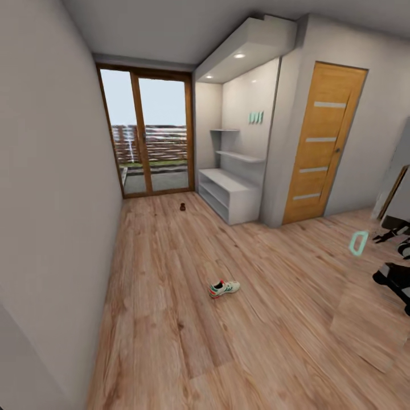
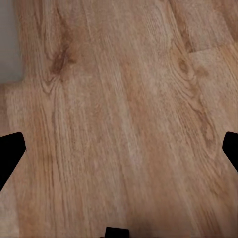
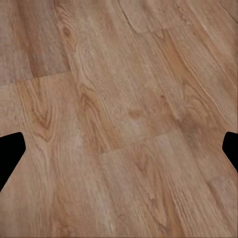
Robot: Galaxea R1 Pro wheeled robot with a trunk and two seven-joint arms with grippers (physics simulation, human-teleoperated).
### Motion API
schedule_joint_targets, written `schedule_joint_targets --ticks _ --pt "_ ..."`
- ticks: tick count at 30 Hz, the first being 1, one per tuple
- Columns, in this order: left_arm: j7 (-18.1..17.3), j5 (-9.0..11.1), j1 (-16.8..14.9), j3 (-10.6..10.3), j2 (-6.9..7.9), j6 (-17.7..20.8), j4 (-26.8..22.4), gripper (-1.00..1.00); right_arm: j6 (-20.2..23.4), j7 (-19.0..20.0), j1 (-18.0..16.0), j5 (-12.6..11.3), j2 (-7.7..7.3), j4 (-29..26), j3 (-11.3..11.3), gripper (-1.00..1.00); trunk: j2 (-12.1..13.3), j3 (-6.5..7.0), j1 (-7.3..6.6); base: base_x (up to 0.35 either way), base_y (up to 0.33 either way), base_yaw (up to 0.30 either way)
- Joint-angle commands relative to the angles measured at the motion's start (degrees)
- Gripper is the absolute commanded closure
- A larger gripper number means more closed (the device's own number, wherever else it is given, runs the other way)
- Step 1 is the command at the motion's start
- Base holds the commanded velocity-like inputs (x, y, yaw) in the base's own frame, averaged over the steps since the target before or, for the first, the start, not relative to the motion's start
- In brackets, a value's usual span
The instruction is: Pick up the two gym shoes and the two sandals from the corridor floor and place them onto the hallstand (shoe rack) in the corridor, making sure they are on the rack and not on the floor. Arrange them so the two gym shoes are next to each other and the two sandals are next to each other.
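In your head view, one gym shoe point(image 1: 224, 288) lies on the corridor floor point(image 1: 171, 319) near the frame's centre. A small dark object point(image 1: 183, 207), possibly a sandal, sits farther up by the glass door point(image 1: 149, 136). The hallstand point(image 1: 228, 193) stands upper right of centre. Your left claw point(image 2: 119, 151) and right claw point(image 3: 119, 151) both hang spread wide over bare planks, holding nothing, with no shoe between their fingers.
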Motion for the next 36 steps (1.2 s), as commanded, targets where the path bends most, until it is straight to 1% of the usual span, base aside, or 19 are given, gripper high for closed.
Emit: schedule_joint_targets --ticks 1,19,36 --pt "0.01 0.43 -0.04 -0.11 0.01 -0.18 0.05 -1.00 -0.16 -0.09 -0.03 0.03 -0.01 0.02 0.06 -1.00 -0.03 -0.06 0.03 0.307 0.157 0.000" --pt "0.00 0.40 -0.04 -0.12 -0.01 -0.18 0.11 -1.00 -0.16 -0.14 -0.03 0.06 -0.01 0.10 0.06 -1.00 -0.03 -0.06 0.03 0.317 0.137 0.000" --pt "0.00 0.34 -0.04 -0.20 -0.07 -0.26 0.14 -1.00 -0.16 -0.15 -0.03 0.05 -0.01 0.11 0.06 -1.00 -0.03 -0.06 0.03 0.333 0.093 0.000"
